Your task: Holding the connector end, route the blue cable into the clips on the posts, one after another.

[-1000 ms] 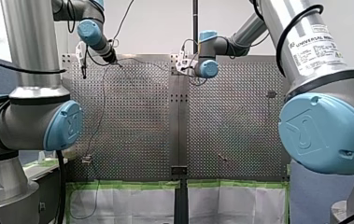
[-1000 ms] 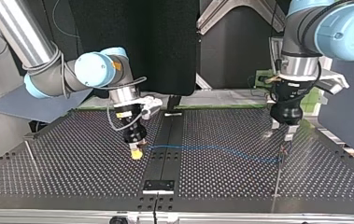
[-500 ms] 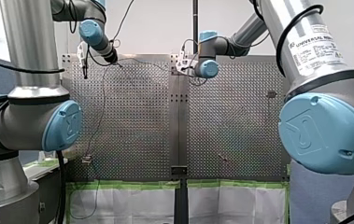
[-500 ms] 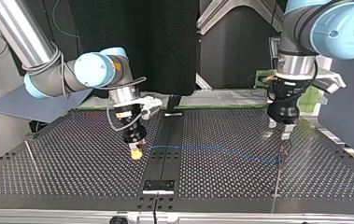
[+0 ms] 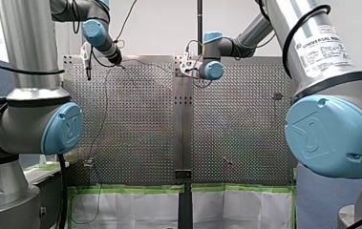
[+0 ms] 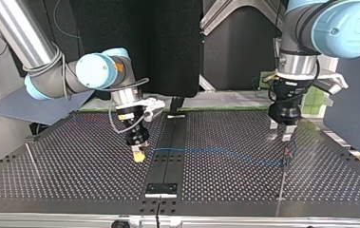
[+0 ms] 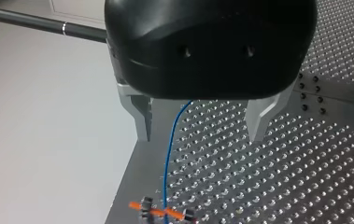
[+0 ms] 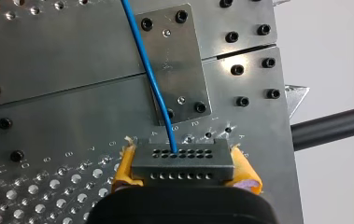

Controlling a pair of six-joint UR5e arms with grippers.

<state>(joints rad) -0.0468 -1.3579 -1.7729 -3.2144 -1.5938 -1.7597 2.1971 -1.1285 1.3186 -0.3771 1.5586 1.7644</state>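
Note:
In the right wrist view my right gripper (image 8: 184,171) is shut with its yellow pads (image 8: 122,171) on a dark grey connector (image 8: 182,160). The blue cable (image 8: 150,77) leaves the connector's face. In the top view this gripper (image 6: 139,156) hangs low beside the centre strip, and the cable (image 6: 215,152) runs across to a clip post (image 6: 289,153) at the view's right. My left gripper (image 6: 280,132) hovers above and just behind that post, open and empty. In the left wrist view its metal fingers (image 7: 142,116) stand wide apart, with the cable (image 7: 167,158) running down to the orange-marked clip (image 7: 163,213).
A thin post (image 6: 29,153) stands at the top view's left. A bolted plate (image 6: 161,189) sits on the centre strip near the front edge. The front view shows further small posts (image 5: 89,163) (image 5: 227,161) on the perforated table (image 5: 135,124).
My left gripper has drifted toward the top view's left, away from the clip post. My right gripper and the connector have stayed put.

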